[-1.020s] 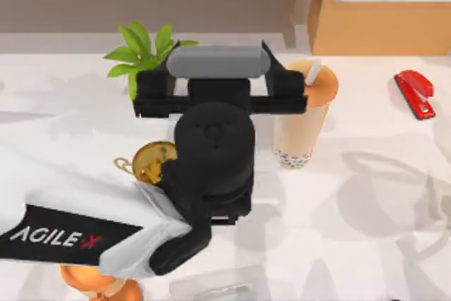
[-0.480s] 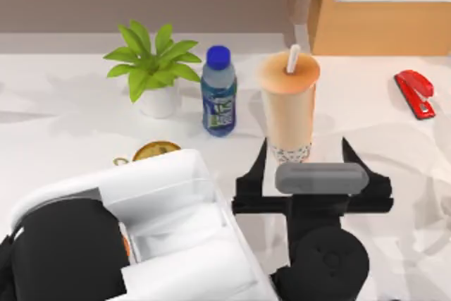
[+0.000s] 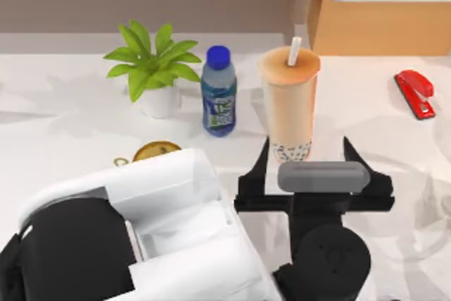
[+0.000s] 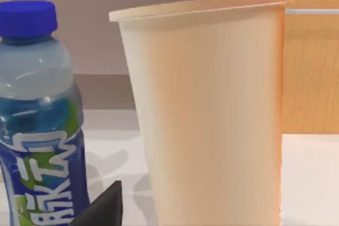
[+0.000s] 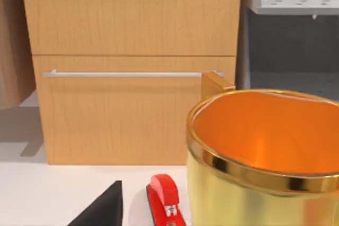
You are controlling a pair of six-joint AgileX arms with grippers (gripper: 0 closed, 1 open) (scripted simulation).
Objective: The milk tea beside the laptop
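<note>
The milk tea (image 3: pixel 289 103) is a tall clear cup of peach-beige drink with dark pearls at its bottom, a flat lid and a white straw. It stands upright at the table's middle back. My left gripper (image 3: pixel 305 142) is open just in front of it, one finger on each side of the cup's base, not closed on it. The left wrist view has the cup (image 4: pixel 212 120) close up, with one dark fingertip (image 4: pixel 103 210) beside it. In the right wrist view, one fingertip (image 5: pixel 100 207) of my right gripper sits far off centre, so it is open. The laptop is out of view.
A blue bottle (image 3: pixel 219 100) stands just left of the cup, with a potted plant (image 3: pixel 151 68) further left. A gold jug (image 3: pixel 155 151) peeks out behind my left arm (image 3: pixel 162 230). A red stapler (image 3: pixel 416 93) lies back right. Another gold jug (image 5: pixel 265 162) is close to the right wrist.
My left gripper has swung from over the bottle at the back to the front of the milk tea. The cup leaned right a second ago and is now upright.
</note>
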